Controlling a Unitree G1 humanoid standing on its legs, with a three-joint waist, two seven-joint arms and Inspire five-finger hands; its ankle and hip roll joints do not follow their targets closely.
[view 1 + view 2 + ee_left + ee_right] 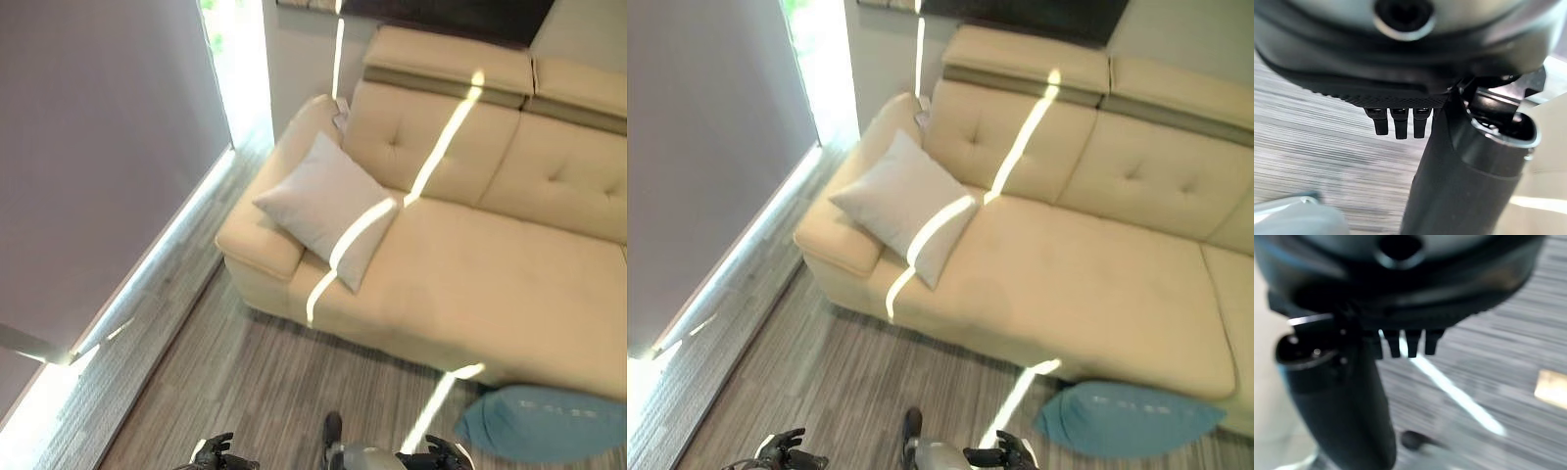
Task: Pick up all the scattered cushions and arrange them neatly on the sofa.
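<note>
Sofa (pixel 1087 274) has one grey cushion (pixel 904 203) leaning by its armrest; blue cushion (pixel 1127 416) lies on the floor (pixel 852 392). Left hand (pixel 220 452) and right hand (pixel 441 455) hang low, fingers relaxed, holding nothing.

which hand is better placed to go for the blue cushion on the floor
Right, probably. The blue cushion lies on the floor by the sofa front, on the right hand side; the left hand is farther.
</note>
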